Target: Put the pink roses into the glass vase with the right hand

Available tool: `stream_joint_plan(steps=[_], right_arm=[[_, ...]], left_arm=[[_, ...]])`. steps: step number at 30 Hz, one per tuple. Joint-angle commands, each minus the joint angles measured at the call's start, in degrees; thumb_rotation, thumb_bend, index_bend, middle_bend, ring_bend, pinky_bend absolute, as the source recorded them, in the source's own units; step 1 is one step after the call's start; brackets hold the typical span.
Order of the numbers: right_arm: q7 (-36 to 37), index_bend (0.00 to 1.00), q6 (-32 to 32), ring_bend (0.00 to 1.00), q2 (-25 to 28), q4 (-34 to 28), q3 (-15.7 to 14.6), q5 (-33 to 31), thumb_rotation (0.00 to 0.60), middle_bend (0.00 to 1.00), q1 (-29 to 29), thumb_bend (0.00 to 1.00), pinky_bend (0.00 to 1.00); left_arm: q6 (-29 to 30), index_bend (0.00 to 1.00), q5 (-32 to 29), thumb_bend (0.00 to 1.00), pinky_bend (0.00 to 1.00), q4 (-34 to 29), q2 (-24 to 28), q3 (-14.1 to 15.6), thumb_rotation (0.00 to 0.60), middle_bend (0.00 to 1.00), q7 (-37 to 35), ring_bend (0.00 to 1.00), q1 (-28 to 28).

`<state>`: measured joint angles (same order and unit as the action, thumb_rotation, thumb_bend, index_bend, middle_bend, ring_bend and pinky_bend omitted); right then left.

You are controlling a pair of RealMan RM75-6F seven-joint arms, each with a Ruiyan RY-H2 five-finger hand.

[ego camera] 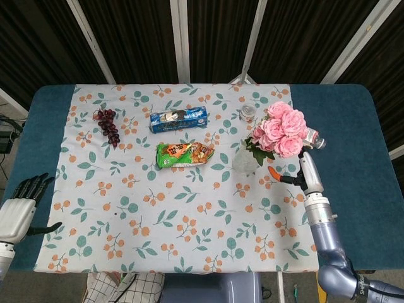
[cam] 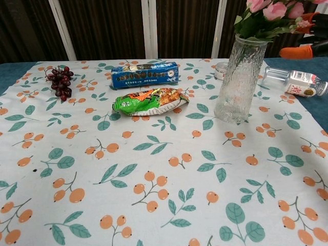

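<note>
The pink roses (ego camera: pixel 281 129) stand with their stems inside the tall glass vase (ego camera: pixel 243 161) at the right of the flowered cloth. In the chest view the blooms (cam: pixel 271 9) top the ribbed vase (cam: pixel 239 78). My right hand (ego camera: pixel 294 179) hangs just right of and nearer than the vase, apart from the flowers, holding nothing, an orange-tipped finger pointing left. The chest view catches that orange fingertip (cam: pixel 297 52) and some black fingers at the right edge. My left hand (ego camera: pixel 20 207) rests empty with fingers spread at the table's near left corner.
A clear bottle (ego camera: pixel 312 137) lies behind the roses, on the right. A small jar (ego camera: pixel 248 113) stands behind the vase. A blue biscuit packet (ego camera: pixel 179 118), a green snack bag (ego camera: pixel 184 153) and dark grapes (ego camera: pixel 107 124) lie left of centre.
</note>
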<state>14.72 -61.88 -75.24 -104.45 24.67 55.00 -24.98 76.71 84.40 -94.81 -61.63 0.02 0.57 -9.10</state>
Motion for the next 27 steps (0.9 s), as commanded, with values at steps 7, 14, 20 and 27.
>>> stream_joint_plan(steps=[7,14,20,27], right_arm=[[-5.39,0.00,-0.15,0.00,3.61,-0.21,-3.28,0.48,0.600,0.00,0.64,0.32,0.00],[-10.75,0.00,-3.29,0.00,8.61,1.39,-8.76,2.95,0.600,0.00,4.89,0.32,0.00],[-16.62,0.00,-12.04,0.00,11.98,4.97,-15.92,12.50,0.600,0.00,11.21,0.32,0.00],[-23.54,0.00,-22.05,0.00,11.97,9.68,-22.61,22.89,0.600,0.00,17.29,0.32,0.00]], left_arm=[[-0.06,0.00,-0.03,0.00,0.00,-0.06,0.29,0.03,0.600,0.00,-0.53,0.00,0.03],[-0.02,0.00,0.22,0.00,0.00,0.02,0.40,0.15,0.600,0.00,-0.66,0.00,0.04],[0.33,0.00,0.15,0.00,0.00,0.42,0.14,0.06,0.600,0.00,0.60,0.00,0.12],[1.02,0.00,-0.47,0.00,0.00,1.45,-0.57,-0.15,0.600,0.00,4.72,0.00,0.36]])
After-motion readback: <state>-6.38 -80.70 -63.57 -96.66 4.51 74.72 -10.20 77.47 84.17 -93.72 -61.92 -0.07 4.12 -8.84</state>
